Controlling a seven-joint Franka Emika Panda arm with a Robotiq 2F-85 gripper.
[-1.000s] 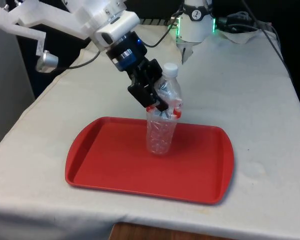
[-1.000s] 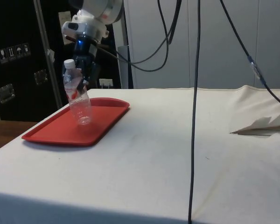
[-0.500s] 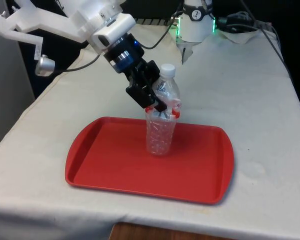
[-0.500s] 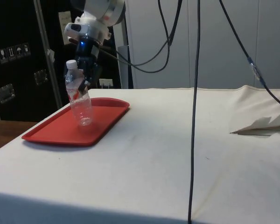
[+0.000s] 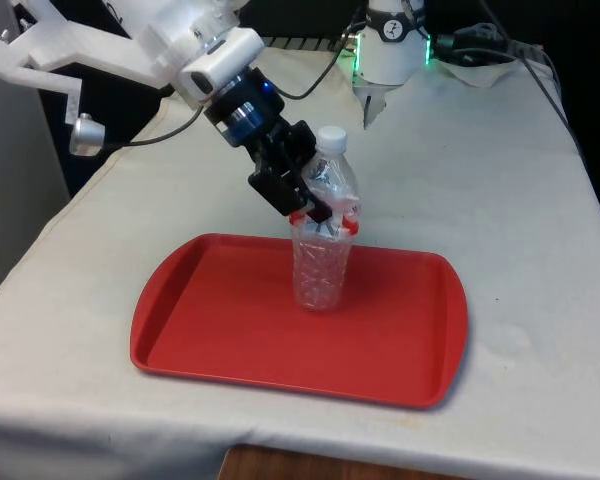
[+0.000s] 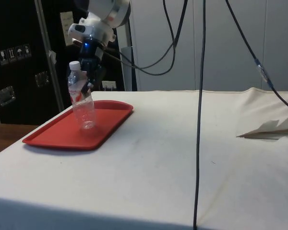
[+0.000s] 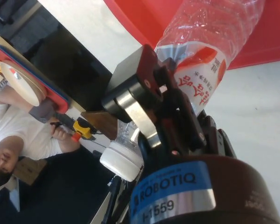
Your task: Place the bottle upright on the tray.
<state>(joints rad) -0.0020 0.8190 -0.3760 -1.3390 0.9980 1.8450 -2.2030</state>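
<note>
bottle [image 5: 325,235]: on the tray, at its middle toward the far edge
tray [image 5: 210,330]: on the table [image 5: 500,200], at its near end
gripper [image 5: 315,205]: at the bottle's upper part

Bottle [image 7: 210,56] base cut off by wrist-view edge; end effector [image 5: 315,205] hides part of label

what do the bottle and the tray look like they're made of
Bottle: thin clear plastic, probably; see-through, ribbed and crinkled wall, white cap, red and white label.
Tray: likely moulded hard plastic; uniform red, soft sheen, raised rounded rim.
</note>
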